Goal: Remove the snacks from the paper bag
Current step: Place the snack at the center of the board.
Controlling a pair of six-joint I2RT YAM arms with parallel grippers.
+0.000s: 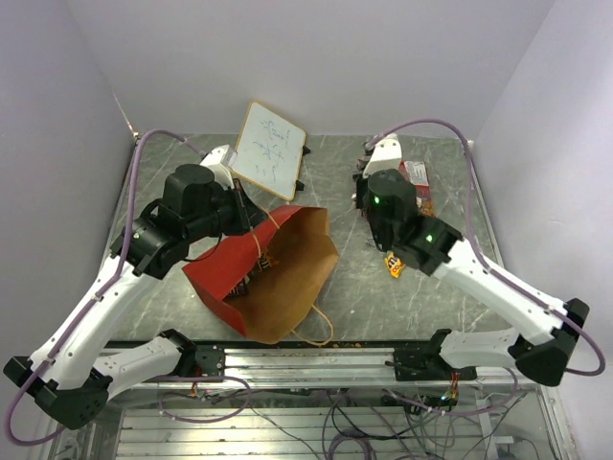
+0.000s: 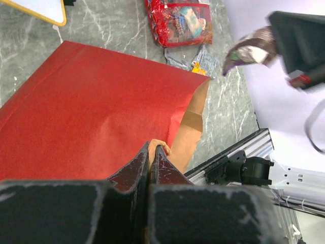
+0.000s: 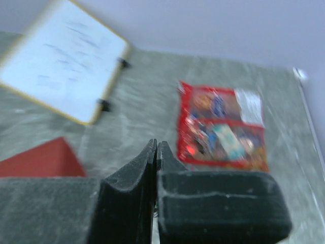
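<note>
The paper bag, red outside and brown inside, lies tilted with its mouth toward the front right. My left gripper is shut on its tan handle, above the red wall. My right gripper is shut and held up right of the bag. In the left wrist view it grips a small dark purple and silver packet. The large red candy bag lies flat at the back right and also shows in the right wrist view. A yellow packet lies on the table. Dark packets show inside the bag.
A white tilted whiteboard stands behind the bag. A silver packet and a yellow one lie near the candy bag. An aluminium rail runs along the near edge. Walls close in the table.
</note>
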